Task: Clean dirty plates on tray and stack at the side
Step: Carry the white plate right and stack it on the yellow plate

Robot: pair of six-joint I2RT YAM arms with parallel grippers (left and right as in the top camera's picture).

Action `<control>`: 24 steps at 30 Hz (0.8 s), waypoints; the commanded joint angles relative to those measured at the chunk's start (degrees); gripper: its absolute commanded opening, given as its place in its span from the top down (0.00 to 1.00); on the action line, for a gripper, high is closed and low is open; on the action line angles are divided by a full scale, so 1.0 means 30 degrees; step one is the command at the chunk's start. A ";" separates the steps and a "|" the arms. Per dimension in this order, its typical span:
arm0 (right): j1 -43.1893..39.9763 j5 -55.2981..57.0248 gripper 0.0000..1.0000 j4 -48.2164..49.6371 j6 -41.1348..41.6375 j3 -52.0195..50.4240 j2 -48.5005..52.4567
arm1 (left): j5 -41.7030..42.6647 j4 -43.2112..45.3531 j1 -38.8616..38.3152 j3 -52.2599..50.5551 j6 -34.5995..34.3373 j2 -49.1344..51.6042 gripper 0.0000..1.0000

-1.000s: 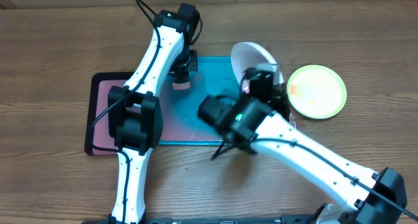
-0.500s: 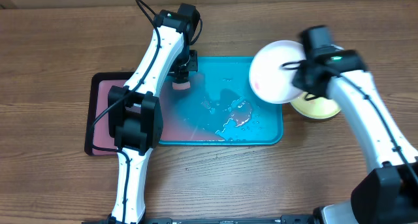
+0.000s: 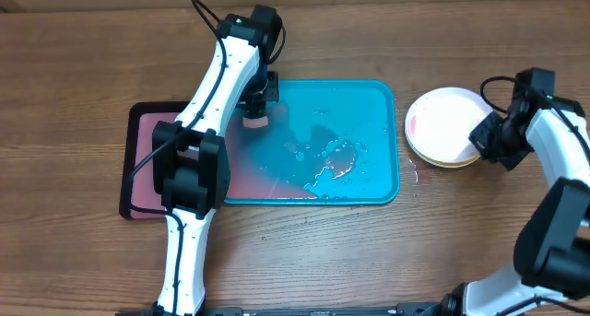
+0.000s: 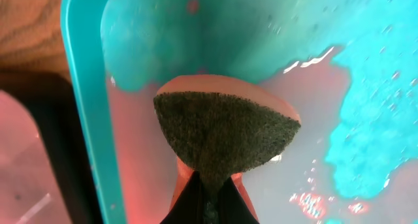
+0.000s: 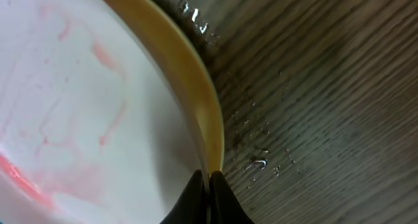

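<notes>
Right pincer (image 5: 209,185) grips rim of white plate (image 5: 78,106), resting atop green plate (image 5: 199,106).

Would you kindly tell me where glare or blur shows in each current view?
Overhead: sharp, pale reflections on the wet turquoise tray. Left wrist: bright glints on the tray's water, sponge texture crisp. Right wrist: the white plate looks soft up close, droplets glint on the wooden table.

White plate (image 3: 444,122), flat, faint red-pink smears on its face, sits stacked on the lime green plate (image 5: 198,100), only that one's rim showing, both on the table (image 3: 461,233) just right of the turquoise tray (image 3: 371,109), which lies flat, wet, with pinkish water pooled over its left and middle floor.
</notes>
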 commanded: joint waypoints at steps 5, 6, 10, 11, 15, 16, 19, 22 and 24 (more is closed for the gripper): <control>0.0029 -0.1333 0.34 0.0087 -0.0430 0.0146 -0.0022 | -0.0583 -0.1158 0.0102 0.1515 0.0153 -0.3330 0.96; 0.0029 -0.1617 0.31 -0.0153 -0.0423 0.0335 -0.0022 | -0.0634 -0.1268 0.0102 0.1515 0.0153 -0.3920 0.96; 0.0168 -0.2470 0.29 -0.1195 -0.0430 0.1486 -0.0248 | -0.1166 -0.2171 0.0102 0.1515 0.0138 -0.5785 0.96; 0.0313 -0.2455 0.28 -0.1428 -0.0437 0.1814 -0.0379 | -0.1311 -0.2528 0.0102 0.1515 0.0102 -0.6105 0.96; 0.1348 -0.2455 0.21 -0.2004 -0.0889 0.2790 -0.1231 | -0.2958 -0.4816 0.0226 0.1501 -0.1457 -0.6630 0.96; 0.1712 -0.2448 0.18 -0.2062 -0.0947 0.2943 -0.1464 | -0.3315 -0.5391 0.0335 0.1472 -0.1829 -0.6630 0.95; 0.3118 -0.2448 0.08 -0.1909 -0.1348 0.3249 -0.2113 | -0.2936 -0.5421 0.0860 0.0342 -0.1807 -0.6827 0.96; 0.4707 -0.2433 0.01 -0.1581 -0.1443 0.3308 -0.2280 | -0.2484 -0.5421 0.1712 -0.1530 -0.2259 -0.7060 0.95; 0.5348 -0.2433 0.00 -0.1370 -0.1443 0.3300 -0.2273 | -0.2521 -0.5399 0.2025 -0.2455 -0.2448 -0.7184 0.96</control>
